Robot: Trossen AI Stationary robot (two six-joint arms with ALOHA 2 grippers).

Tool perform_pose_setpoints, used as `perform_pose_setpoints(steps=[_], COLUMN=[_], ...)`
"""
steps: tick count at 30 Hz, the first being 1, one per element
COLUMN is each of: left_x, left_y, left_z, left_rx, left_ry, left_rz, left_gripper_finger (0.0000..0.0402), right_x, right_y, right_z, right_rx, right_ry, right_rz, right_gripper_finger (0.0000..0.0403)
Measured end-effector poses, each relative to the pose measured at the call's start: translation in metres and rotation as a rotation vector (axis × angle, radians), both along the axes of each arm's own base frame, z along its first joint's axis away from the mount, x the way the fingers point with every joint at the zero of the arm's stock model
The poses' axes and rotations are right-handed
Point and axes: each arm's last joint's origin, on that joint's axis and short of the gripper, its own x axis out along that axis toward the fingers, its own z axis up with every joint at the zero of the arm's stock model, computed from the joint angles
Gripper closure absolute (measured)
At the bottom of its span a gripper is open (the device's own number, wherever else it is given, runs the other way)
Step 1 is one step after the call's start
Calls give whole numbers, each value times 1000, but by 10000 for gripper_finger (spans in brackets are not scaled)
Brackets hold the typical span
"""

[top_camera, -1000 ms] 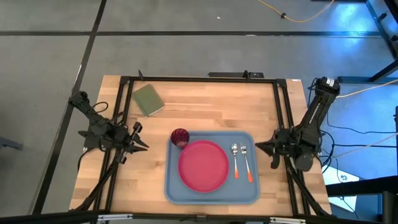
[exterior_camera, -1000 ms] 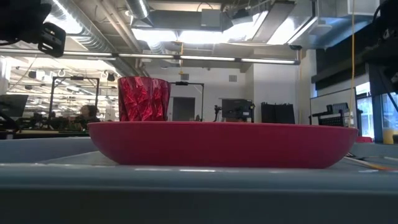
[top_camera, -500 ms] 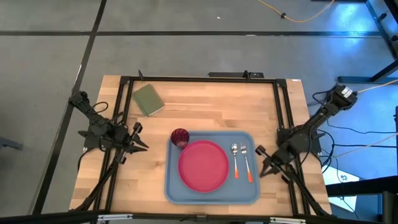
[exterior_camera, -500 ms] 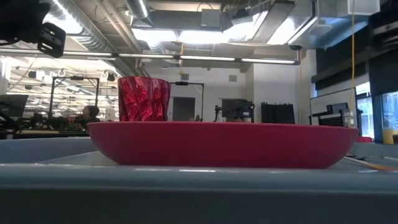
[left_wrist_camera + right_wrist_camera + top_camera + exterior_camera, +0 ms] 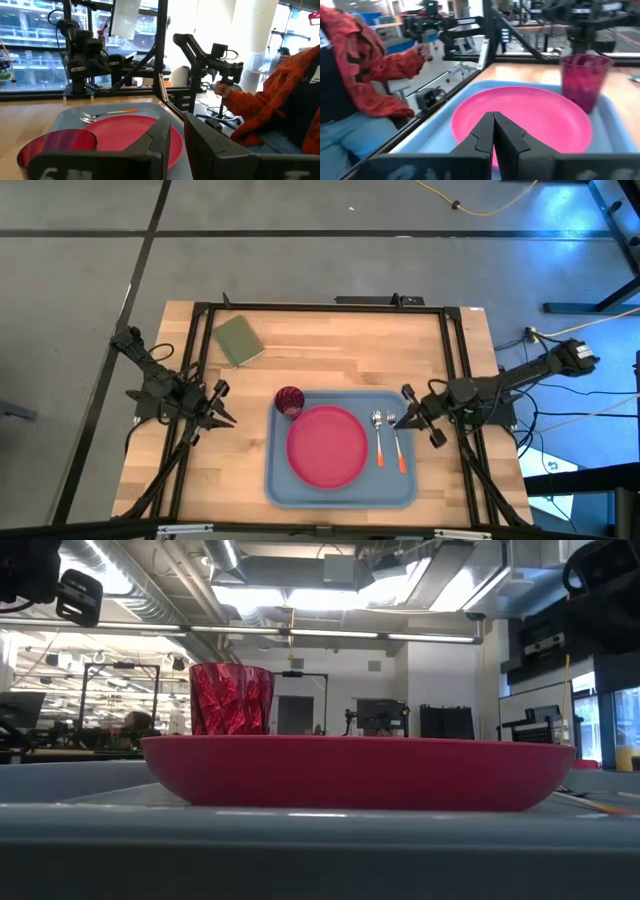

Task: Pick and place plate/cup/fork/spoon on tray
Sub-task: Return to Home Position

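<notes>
Overhead, the bench (image 5: 330,345) is a pale wood-plank top inside a black metal frame, standing on a grey concrete floor crossed by dark lines. A light blue rectangular tray (image 5: 340,483) with rounded corners and a raised rim lies on the near half of the bench. On it rests the smooth round pink-red plate (image 5: 327,446), and the small dark red faceted cup (image 5: 289,400) stands upright at the tray's far-left corner, just beside the plate. The spoon (image 5: 378,436) and fork (image 5: 396,441), silver with orange handles, lie side by side on the tray right of the plate. A green square pad (image 5: 238,340) sits well apart on the bare wood.

The right end effector (image 5: 399,419), fingers closed and empty, hovers at the tray's right edge beside the fork. The left end effector (image 5: 231,418), slightly open and empty, waits left of the tray. Beyond the bench, a person in an orange-red sleeve (image 5: 280,85) sits in a bright, open workshop.
</notes>
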Motion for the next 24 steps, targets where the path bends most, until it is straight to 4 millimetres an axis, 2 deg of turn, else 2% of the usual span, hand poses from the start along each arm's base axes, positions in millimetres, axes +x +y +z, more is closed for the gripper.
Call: perform_pose_setpoints(steps=[18, 24], left_x=[0, 0], left_y=[0, 0], left_z=[0, 0], left_rx=[3, 4], left_ry=[-1, -2], left_rz=[1, 2], left_gripper_finger=[355, 355], right_x=[-18, -22], right_y=[-24, -31], right_z=[3, -3], right_rx=[-43, -39], right_ry=[11, 80], right_rz=[-167, -249], right_gripper_finger=[389, 389])
